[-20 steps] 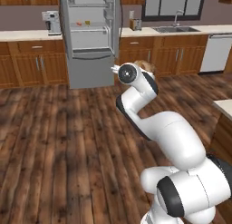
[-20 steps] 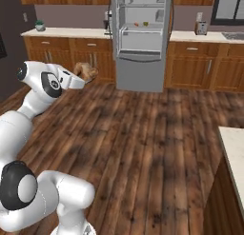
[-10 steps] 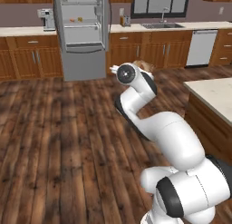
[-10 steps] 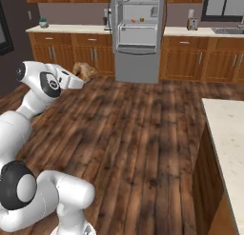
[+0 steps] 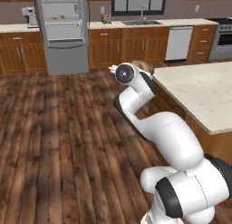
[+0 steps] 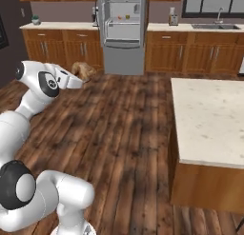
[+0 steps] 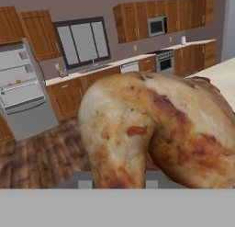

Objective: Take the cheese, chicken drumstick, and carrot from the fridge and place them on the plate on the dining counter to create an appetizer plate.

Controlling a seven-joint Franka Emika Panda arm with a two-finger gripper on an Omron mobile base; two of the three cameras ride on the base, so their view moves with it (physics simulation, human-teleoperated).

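The tool [image 6: 82,77] is clamping tight on the chicken drumstick [image 7: 156,134], carrying it above the wooden floor [image 5: 59,141] near the surface [image 6: 209,117].

Chicken drumstick [image 7: 156,129] between fridge [image 5: 62,32], dining counter [image 5: 199,89]

The dining counter [image 6: 206,116] seemingly bears nothing on its visible beige top.

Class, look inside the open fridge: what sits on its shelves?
On one shelf of the fridge sit two small items, one reddish, one yellow; too small to identify. Drawers hide their contents.
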